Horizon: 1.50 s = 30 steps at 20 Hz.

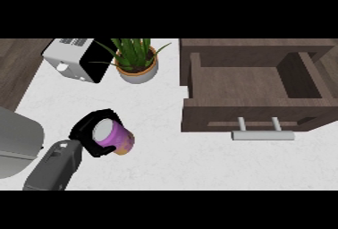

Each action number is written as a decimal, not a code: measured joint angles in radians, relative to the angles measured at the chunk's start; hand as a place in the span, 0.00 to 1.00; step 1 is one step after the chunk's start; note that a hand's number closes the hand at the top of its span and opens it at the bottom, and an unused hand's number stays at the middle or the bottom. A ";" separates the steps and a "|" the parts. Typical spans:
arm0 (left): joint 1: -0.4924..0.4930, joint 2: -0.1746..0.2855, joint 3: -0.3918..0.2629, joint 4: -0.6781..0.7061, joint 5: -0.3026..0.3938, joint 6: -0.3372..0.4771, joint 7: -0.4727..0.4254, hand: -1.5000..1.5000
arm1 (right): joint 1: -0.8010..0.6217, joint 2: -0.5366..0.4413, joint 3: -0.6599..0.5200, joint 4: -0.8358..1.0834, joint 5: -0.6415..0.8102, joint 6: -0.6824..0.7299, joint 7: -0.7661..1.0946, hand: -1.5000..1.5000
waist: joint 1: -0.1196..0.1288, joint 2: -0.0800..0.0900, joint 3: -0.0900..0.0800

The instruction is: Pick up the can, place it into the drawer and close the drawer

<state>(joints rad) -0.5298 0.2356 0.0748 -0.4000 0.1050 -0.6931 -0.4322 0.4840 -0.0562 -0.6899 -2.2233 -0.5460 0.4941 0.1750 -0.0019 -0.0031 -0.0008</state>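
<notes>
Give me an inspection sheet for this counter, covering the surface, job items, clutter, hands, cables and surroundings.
Surface: white counter, marbled.
Job's things: purple can, tilted, in the left hand; wooden drawer pulled open, nothing seen inside, bar handle facing the robot.
Clutter: potted plant; white appliance; grey rounded shape at the left edge, unidentified.
Hands: left hand curled round the can; right hand not in view.
Cables: nothing seen.
Surroundings: dark wood-grain area beyond the counter's left edge.
</notes>
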 measured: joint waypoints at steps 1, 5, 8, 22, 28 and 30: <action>0.006 -0.005 0.044 0.003 0.035 0.056 -0.010 1.00 | 0.003 0.003 -0.003 0.000 0.001 -0.002 0.000 0.00 | 0.009 -0.002 0.000; 0.017 -0.071 0.152 -0.032 0.124 0.260 -0.067 1.00 | 0.006 0.007 -0.013 0.001 -0.001 -0.009 0.003 0.00 | 0.019 -0.006 0.002; 0.000 -0.116 0.182 -0.107 0.163 0.373 -0.045 1.00 | 0.019 0.025 -0.008 -0.023 -0.003 -0.005 0.005 0.00 | 0.015 -0.006 0.002; 0.041 -0.225 0.014 -0.772 0.188 0.764 0.332 1.00 | 0.026 0.044 -0.009 -0.050 -0.004 -0.001 0.015 0.00 | 0.009 -0.005 0.002; 0.002 -0.228 -0.068 -0.939 0.164 0.903 0.481 1.00 | -0.002 0.044 -0.006 -0.061 0.008 -0.020 0.036 0.00 | 0.001 -0.001 0.001; -0.032 -0.231 -0.089 -0.946 0.148 0.945 0.502 1.00 | 0.006 0.048 0.024 -0.084 0.019 -0.040 0.044 0.00 | -0.003 0.000 0.001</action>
<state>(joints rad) -0.5621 0.0048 -0.0146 -1.3457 0.2526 0.2522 0.0701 0.4902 -0.0081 -0.6657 -2.3077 -0.5273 0.4545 0.2194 -0.0047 -0.0031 0.0004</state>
